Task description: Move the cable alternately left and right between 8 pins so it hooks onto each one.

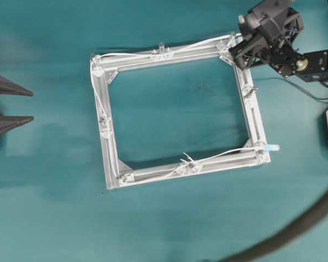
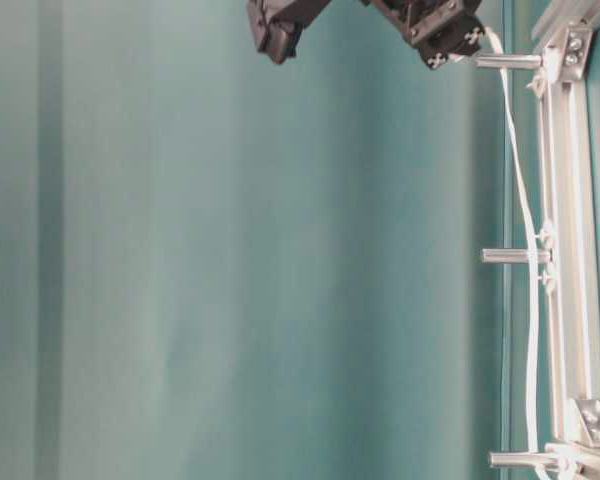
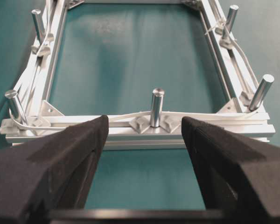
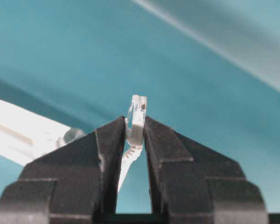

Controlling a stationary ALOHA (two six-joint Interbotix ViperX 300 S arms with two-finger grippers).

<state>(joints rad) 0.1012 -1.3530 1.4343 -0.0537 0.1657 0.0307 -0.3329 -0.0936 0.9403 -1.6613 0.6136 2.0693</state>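
Teal table (image 1: 169, 218), 1 frame (image 1: 106, 142), 8 pins (image 3: 156, 107), R claw (image 4: 134, 133) clamped on cable (image 4: 136, 119), L claw (image 3: 142, 133) apart.

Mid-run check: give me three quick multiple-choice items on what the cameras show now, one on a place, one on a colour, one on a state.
1. In the overhead view, where does the light-blue plug lie?
A. At the frame, lower right corner
B. At the upper left corner
C. In the open middle

2. What colour is the table cover?
A. Red
B. Teal
C. White

3. The right pincer is:
A. Wide open and empty
B. Shut on a pin
C. Shut on the cable

Answers:
1 A: the plug sticks out past that corner.
2 B: every view shows teal around the frame.
3 C: the right wrist view shows both fingers clamped on the cable's clear end piece.
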